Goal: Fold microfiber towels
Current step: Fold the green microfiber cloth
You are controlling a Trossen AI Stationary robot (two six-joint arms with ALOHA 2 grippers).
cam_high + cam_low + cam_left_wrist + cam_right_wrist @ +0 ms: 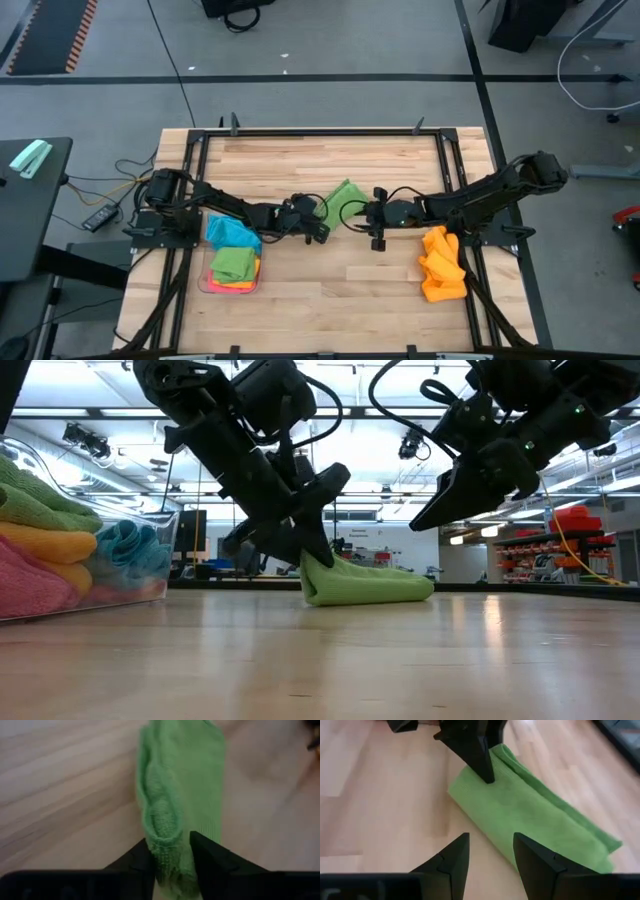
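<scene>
High view: tray (203,287) holds green towel (233,264), maybe others.

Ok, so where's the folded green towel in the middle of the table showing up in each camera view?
High view: the folded green towel lies at table centre, between the two arms.
Low view: it lies on the wood just right of centre.
Left wrist view: it runs up the middle, its near end between the left claw fingers.
Right wrist view: it lies ahead of the empty right claw.
Shared landmark: the left claw at the towel's end.
</scene>
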